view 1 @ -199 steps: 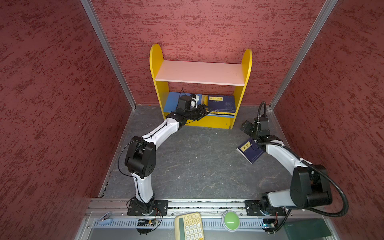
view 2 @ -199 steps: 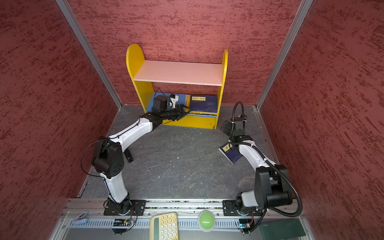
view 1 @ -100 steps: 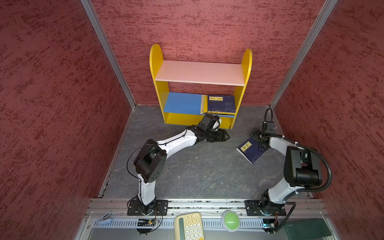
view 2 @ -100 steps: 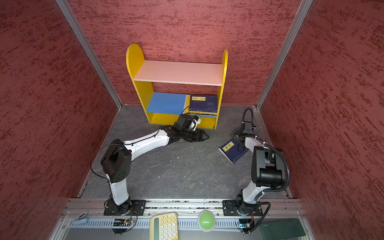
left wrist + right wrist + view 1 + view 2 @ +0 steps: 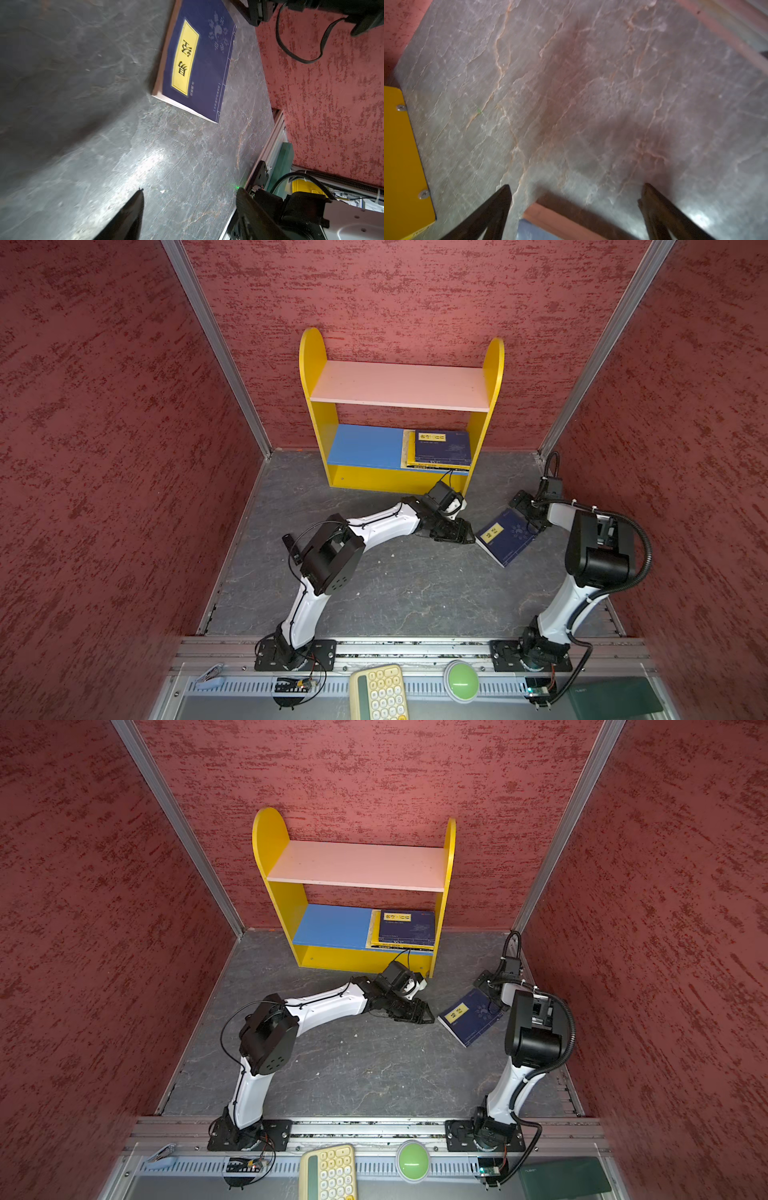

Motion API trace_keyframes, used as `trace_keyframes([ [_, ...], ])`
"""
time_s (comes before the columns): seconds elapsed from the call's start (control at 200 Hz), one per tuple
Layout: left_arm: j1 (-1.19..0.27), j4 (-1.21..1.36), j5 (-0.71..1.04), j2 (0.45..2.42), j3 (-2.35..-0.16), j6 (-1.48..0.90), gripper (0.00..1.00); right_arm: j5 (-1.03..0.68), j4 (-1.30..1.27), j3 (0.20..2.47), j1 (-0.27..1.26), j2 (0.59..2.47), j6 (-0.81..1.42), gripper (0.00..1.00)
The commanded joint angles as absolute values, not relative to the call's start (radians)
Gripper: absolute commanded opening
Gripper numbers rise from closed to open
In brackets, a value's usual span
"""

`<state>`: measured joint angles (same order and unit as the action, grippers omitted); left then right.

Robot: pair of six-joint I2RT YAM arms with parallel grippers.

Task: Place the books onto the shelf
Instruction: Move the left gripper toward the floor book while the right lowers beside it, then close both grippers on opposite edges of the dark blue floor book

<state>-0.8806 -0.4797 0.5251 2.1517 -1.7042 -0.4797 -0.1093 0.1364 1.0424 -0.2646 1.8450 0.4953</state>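
The left gripper (image 5: 189, 199) hangs low over the grey stone-patterned table (image 5: 395, 580), its two dark fingers (image 5: 133, 214) apart with only bare surface between them. In both top views it sits just off the near-left corner of a book (image 5: 509, 537) without touching it.

The right gripper (image 5: 577, 199) also stands wide apart. The far corner of that same book (image 5: 533, 228) lies between its fingers (image 5: 496, 207), and neither finger presses on it.

The book (image 5: 199, 62) is a thin navy paperback lying flat, cover up, turned diagonally near the table's right edge. It has a yellow label with dark characters, a pale circular emblem beside the label, and a cream page edge.

The shelf (image 5: 311, 364) stands at the table's back edge, against the red wall. Its sides and front base are yellow, the upper board pale pink and the lower board blue. At the right end of the lower board lies a flat stack (image 5: 442, 445) with another navy, yellow-labelled book on top and yellow covers showing beneath. The same stack (image 5: 407, 923) shows in both top views.
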Motion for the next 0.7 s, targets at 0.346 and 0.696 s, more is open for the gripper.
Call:
trace_keyframes([
  [0.346, -0.890, -0.558, 0.651, 2.348, -1.844, -0.492, 0.67, -0.304, 0.249, 0.744, -0.231, 1.634, 0.614, 0.93],
  [0.696, -0.799, -0.339, 0.529, 2.224, -1.598, -0.738, 0.58, -0.453, 0.275, 0.626, -0.036, 1.459, 0.730, 0.91],
])
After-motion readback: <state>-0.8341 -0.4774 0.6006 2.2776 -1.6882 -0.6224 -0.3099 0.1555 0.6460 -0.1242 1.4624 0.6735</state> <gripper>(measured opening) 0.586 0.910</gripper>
